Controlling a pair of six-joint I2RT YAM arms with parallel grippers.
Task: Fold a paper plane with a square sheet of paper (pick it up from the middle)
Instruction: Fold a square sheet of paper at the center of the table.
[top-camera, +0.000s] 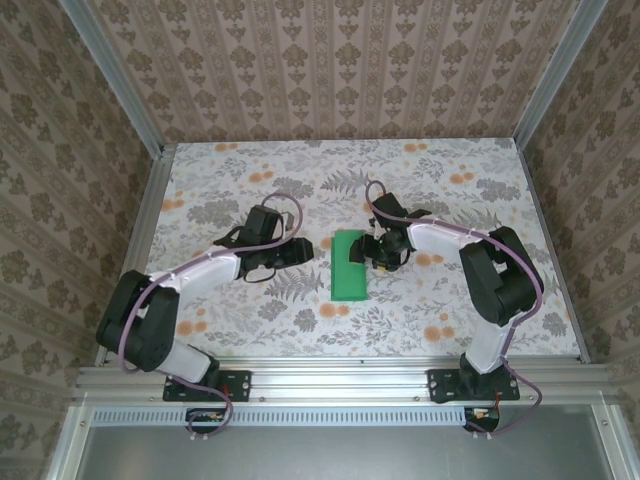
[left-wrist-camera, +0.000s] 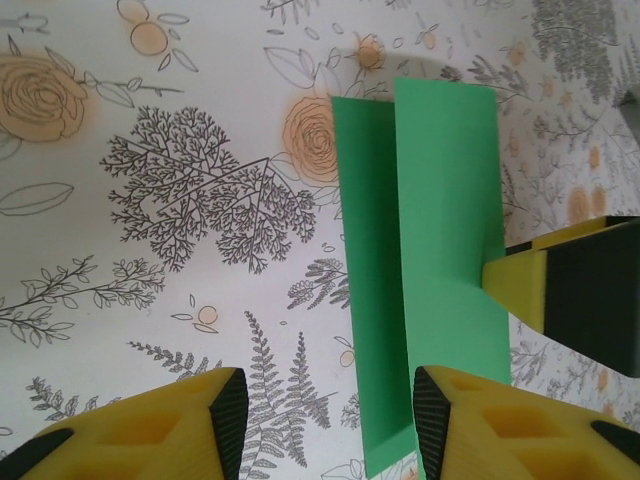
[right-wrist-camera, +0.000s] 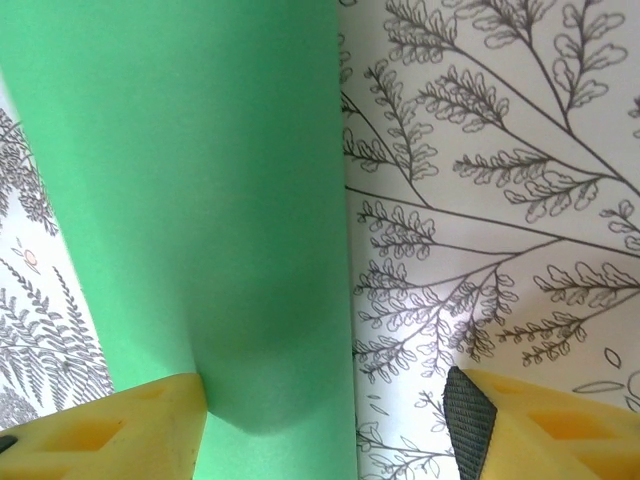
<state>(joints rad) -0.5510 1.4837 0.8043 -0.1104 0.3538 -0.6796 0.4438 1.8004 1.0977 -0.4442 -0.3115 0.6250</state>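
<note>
Now the right gripper (top-camera: 383, 254), jaws apart and clamping nothing, touches the folded square sheet of paper (top-camera: 350, 268) at 3 o'clock. The left gripper (top-camera: 300, 250) gapes empty at 9 o'clock, and both are murky from overhead.

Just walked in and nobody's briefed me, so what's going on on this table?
A two-armed robot is working on a bright green sheet of paper on the floral table. The sheet sits folded over into a strip. The right gripper has its open jaws around one long edge, one finger against the paper. The left gripper hovers open beside it, holding nothing.
</note>
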